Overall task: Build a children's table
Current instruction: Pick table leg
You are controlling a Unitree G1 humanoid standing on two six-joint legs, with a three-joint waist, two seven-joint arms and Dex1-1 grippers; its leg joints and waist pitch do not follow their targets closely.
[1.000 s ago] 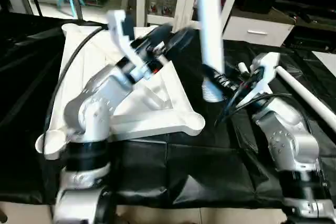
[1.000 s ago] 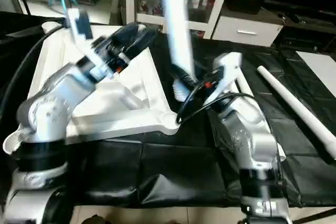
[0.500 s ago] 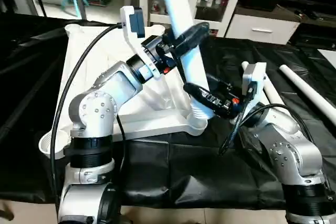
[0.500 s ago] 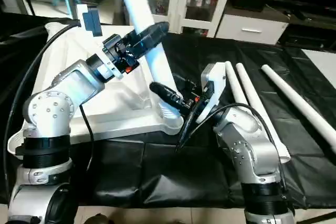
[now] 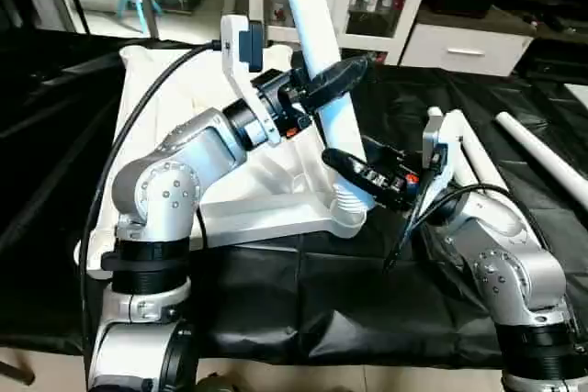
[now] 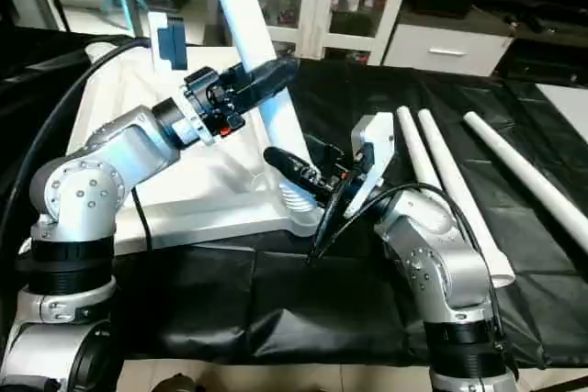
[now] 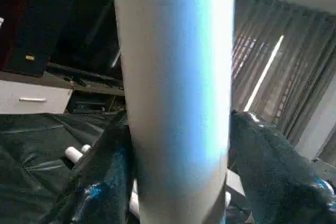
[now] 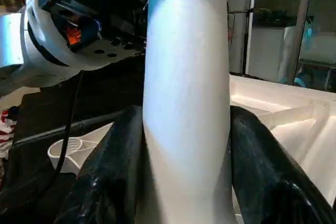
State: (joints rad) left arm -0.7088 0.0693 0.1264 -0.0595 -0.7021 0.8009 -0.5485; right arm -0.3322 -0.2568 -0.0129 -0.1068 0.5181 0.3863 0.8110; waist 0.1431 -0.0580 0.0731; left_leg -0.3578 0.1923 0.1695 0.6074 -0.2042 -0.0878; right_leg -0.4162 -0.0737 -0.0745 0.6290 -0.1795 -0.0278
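Note:
The children's table lies in parts on a black-covered bench. Its white tabletop (image 5: 257, 218) rests ribbed side up. One white leg (image 5: 312, 16) leans over it, with the threaded end at the near right corner socket (image 5: 349, 218). My left gripper (image 5: 344, 75) is shut on this leg higher up, and its fingers (image 7: 100, 182) press both sides of the tube (image 7: 178, 103). My right gripper (image 5: 344, 161) is shut on the same leg just above the thread, with its fingers (image 8: 262, 171) flanking the tube (image 8: 186, 103). Three more legs (image 6: 450, 181) lie to the right.
Black sheeting (image 5: 303, 291) covers the bench to its front edge. White and glass-fronted cabinets (image 5: 459, 43) stand behind it. My left arm's cable (image 5: 138, 135) arcs over the tabletop. Another round corner socket (image 8: 68, 150) lies beyond the leg.
The leg went from upright beside the tabletop to leaning, with its threaded end brought to the corner socket. My left gripper moved onto the leg and closed around it. The camera also shifted.

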